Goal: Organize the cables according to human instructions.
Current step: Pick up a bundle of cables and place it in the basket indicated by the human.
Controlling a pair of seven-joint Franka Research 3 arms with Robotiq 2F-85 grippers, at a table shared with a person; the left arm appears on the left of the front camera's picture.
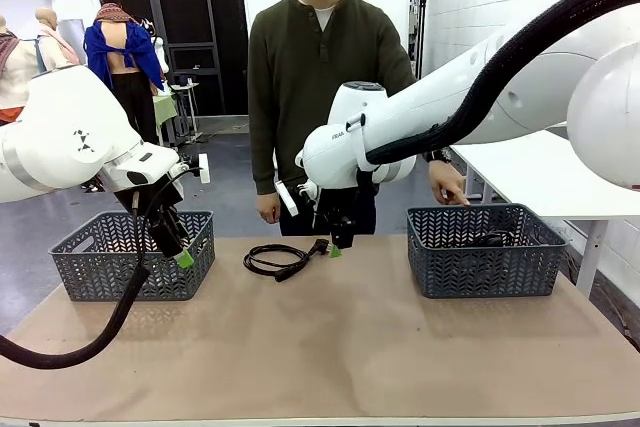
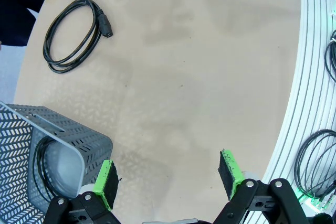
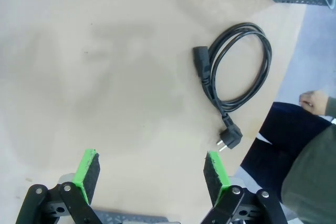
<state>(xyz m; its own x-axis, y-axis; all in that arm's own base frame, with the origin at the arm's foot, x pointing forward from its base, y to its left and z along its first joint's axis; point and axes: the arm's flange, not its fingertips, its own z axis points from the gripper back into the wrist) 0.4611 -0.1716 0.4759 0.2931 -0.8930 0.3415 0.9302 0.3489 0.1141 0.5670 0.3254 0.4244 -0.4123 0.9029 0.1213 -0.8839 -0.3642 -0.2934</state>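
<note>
The tan table (image 1: 330, 347) runs across the front view, with a person (image 1: 320, 87) in a dark olive sweater standing at its far edge, one hand (image 1: 447, 185) reaching down to the rim of the right grey basket (image 1: 485, 252), the other hand (image 1: 267, 209) hanging at the side. The right arm (image 1: 480, 87) sweeps in from the upper right and bends down over the far middle of the table, its right gripper (image 1: 336, 245) pointing downward just beside the plug end of the loose cable (image 1: 280, 259); in its wrist view the green pads (image 3: 86, 174) stand wide apart with nothing between them, above bare tabletop. The left arm (image 1: 70, 137) comes from the left and angles its left gripper (image 2: 169, 182) down in front of the left grey basket (image 1: 135, 252); its fingers are likewise spread and empty, hovering over the table beside that basket's corner. The one coiled black cable lies flat on the table near the far edge, between the baskets, closer to the left one. A dark cable (image 1: 492, 239) lies inside the right basket, and a loop of cord (image 2: 44, 169) shows inside the left basket.
</note>
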